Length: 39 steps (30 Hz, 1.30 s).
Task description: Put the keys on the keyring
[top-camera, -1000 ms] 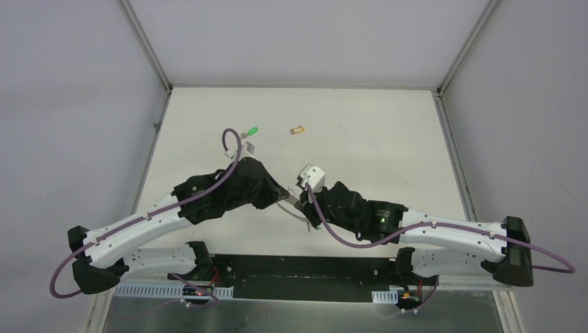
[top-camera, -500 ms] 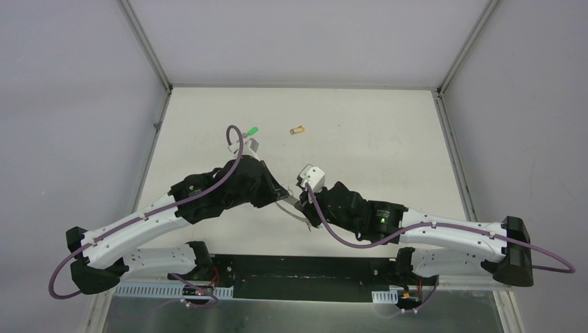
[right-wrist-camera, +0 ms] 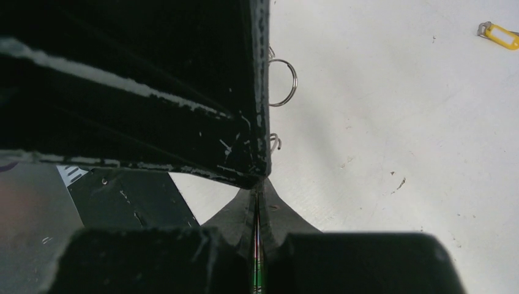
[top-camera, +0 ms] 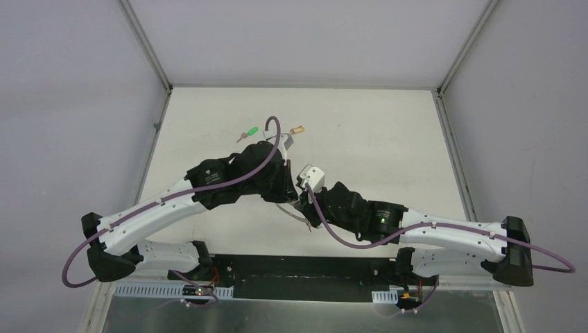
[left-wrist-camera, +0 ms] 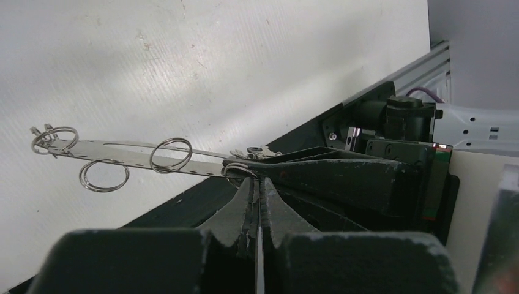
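Observation:
The keyring [top-camera: 291,211] is a thin grey metal strip [left-wrist-camera: 122,149] carrying several small wire rings. It hangs above the table between my two grippers. My left gripper [top-camera: 288,199] is shut, its tips [left-wrist-camera: 257,182] pinching a small ring at the strip's near end. My right gripper [top-camera: 300,206] is shut on that same end, tip to tip with the left [right-wrist-camera: 260,184]. One ring [right-wrist-camera: 284,82] shows past the left gripper's black body. The green key [top-camera: 251,131] and the yellow-tan key [top-camera: 298,129] lie on the table behind the left wrist. The yellow-tan key also shows in the right wrist view [right-wrist-camera: 500,35].
The white table [top-camera: 388,146] is walled by grey panels with metal rails at left [top-camera: 149,139] and right [top-camera: 451,139]. A black base plate [top-camera: 305,267] runs along the near edge. The left arm's purple cable [top-camera: 274,135] loops to the right of the green key.
My left wrist has swung to the right and turned, its camera and cable now near the yellow-tan key. The green key is uncovered. The right arm and the keyring stay put.

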Each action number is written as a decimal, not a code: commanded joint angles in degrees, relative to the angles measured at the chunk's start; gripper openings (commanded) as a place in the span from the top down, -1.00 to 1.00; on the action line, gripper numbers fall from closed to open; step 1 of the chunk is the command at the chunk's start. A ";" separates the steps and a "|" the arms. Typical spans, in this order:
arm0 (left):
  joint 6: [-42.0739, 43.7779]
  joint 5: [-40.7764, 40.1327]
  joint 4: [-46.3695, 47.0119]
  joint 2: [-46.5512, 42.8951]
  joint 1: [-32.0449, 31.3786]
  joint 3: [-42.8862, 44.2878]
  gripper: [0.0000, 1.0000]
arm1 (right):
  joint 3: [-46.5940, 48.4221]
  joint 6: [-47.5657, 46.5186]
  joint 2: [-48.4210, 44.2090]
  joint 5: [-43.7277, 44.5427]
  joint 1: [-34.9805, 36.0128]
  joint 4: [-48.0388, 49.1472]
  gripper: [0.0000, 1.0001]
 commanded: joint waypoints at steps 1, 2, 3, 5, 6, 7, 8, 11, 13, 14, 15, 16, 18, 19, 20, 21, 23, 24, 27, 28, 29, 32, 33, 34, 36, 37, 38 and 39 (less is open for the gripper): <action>5.75 3.76 -1.02 0.51 0.46 3.12 1.00 | 2.15 -0.14 -1.68 -0.08 -0.05 3.51 1.00; 5.90 2.96 -1.35 0.35 0.40 3.15 1.00 | 2.12 -0.09 -1.69 -0.12 0.01 3.54 1.00; 6.17 2.34 -1.61 0.06 0.45 3.06 1.00 | 2.08 -0.06 -1.69 -0.19 0.01 3.55 1.00; 7.04 1.17 -2.24 -0.43 0.41 3.03 1.00 | 2.07 -0.14 -1.65 -0.26 -0.06 3.49 1.00; 7.41 0.38 -2.88 -0.59 0.45 3.15 1.00 | 2.09 -0.26 -1.61 -0.34 -0.04 3.53 1.00; 7.51 -0.51 -3.79 -0.76 0.45 3.27 1.00 | 2.07 -0.30 -1.61 -0.31 -0.02 3.49 1.00; 7.52 -1.41 -4.68 -0.88 0.46 3.44 1.00 | 2.07 -0.38 -1.60 -0.33 -0.01 3.52 1.00; 7.69 -3.10 -6.42 -1.63 0.41 3.36 1.00 | 2.11 -0.47 -1.52 -0.35 -0.05 3.79 1.00; 7.61 -3.91 -7.03 -2.04 0.45 3.22 1.00 | 2.15 -0.56 -1.35 -0.47 -0.03 3.87 1.00; 7.69 -4.35 -7.38 -2.20 0.43 3.21 1.00 | 2.16 -0.58 -1.29 -0.56 0.00 3.92 1.00; 7.66 -4.73 -7.76 -2.32 0.45 3.36 1.00 | 2.23 -0.60 -1.25 -0.64 0.01 3.92 1.00; 7.57 -5.11 -8.19 -2.44 0.45 3.38 1.00 | 2.24 -0.58 -1.18 -0.65 -0.02 3.92 1.00; 7.46 -5.22 -8.31 -2.50 0.45 3.27 1.00 | 2.21 -0.64 -1.08 -0.66 -0.04 4.08 1.00; 7.59 -5.04 -8.23 -2.35 0.46 3.22 1.00 | 2.21 -0.62 -1.07 -0.72 -0.04 4.14 1.00; 7.79 -4.71 -8.23 -2.14 0.42 3.26 1.00 | 2.16 -0.62 -1.01 -0.78 0.01 4.23 1.00; 8.12 -4.36 -8.18 -1.88 0.45 3.42 1.00 | 2.20 -0.61 -0.99 -0.81 -0.04 4.25 1.00; 8.80 -3.77 -7.82 -1.48 0.46 3.69 1.00 | 2.17 -0.61 -0.90 -0.99 -0.04 4.25 1.00; 9.20 -3.56 -7.53 -1.41 0.46 3.74 1.00 | 2.20 -0.48 -0.92 -1.05 -0.02 4.23 1.00; 9.98 -3.10 -5.44 -2.23 0.46 3.07 1.00 | 1.96 -0.38 -1.14 -1.01 -0.08 4.22 1.00; 10.07 -3.04 -4.38 -2.74 0.41 2.38 1.00 | 1.90 -0.37 -1.23 -0.93 -0.03 4.27 1.00; 10.07 -2.89 -3.18 -3.55 0.45 1.44 1.00 | 1.81 -0.35 -1.31 -0.84 -0.04 4.21 1.00; 9.34 -2.78 1.12 -6.38 0.45 -2.19 1.00 | 1.69 -0.34 -1.42 -0.82 -0.02 4.23 1.00; 8.96 -2.81 2.46 -7.24 0.45 -3.33 1.00 | 1.74 -0.39 -1.50 -0.83 0.00 4.27 1.00; 8.55 -2.91 3.44 -8.11 0.38 -4.38 1.00 | 1.72 -0.34 -1.51 -0.83 0.00 4.22 1.00; 8.25 -3.28 4.59 -9.27 0.45 -5.90 1.00 | 1.67 -0.33 -1.59 -0.99 0.00 4.32 1.00; 8.35 -3.52 4.69 -9.53 0.45 -6.34 1.00 | 1.64 -0.40 -1.67 -1.00 -0.03 4.36 1.00; 8.58 -3.62 4.75 -9.85 0.44 -6.63 1.00 | 1.55 -0.34 -1.69 -1.06 0.01 4.44 0.98; 8.79 -3.64 4.72 -10.02 0.40 -6.85 1.00 | 1.54 -0.37 -1.73 -1.27 -0.06 4.57 0.91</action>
